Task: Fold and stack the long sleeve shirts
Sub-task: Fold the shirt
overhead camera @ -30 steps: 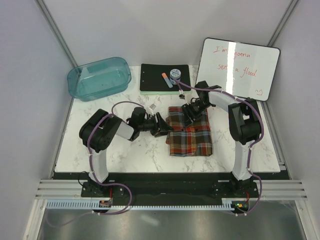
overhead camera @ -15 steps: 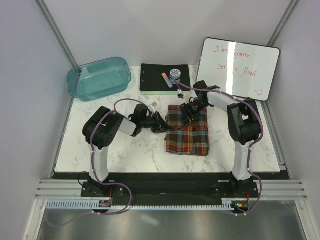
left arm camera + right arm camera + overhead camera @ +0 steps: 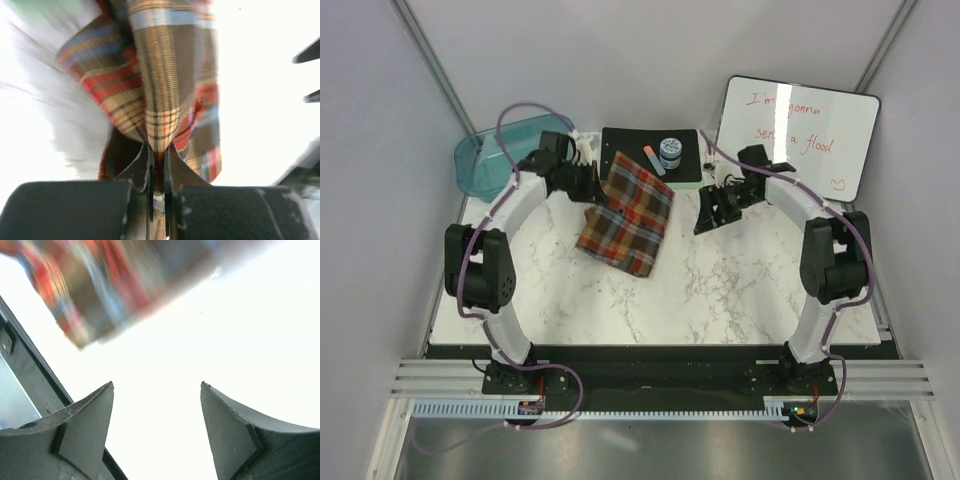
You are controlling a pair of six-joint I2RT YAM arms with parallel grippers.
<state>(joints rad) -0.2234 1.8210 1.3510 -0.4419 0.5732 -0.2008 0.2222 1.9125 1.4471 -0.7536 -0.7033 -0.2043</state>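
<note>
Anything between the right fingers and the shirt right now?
Nothing visible. Only bare table lies between the open right gripper and the plaid shirt, which the left gripper pinches at its left edge.

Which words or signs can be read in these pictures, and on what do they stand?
"I'm gonna": whiteboard, red handwriting, top line.
"send a flood": whiteboard, second line; first word faint.
Small smiley: whiteboard, lower right corner.
Round tin: any print is too small to read.
</note>
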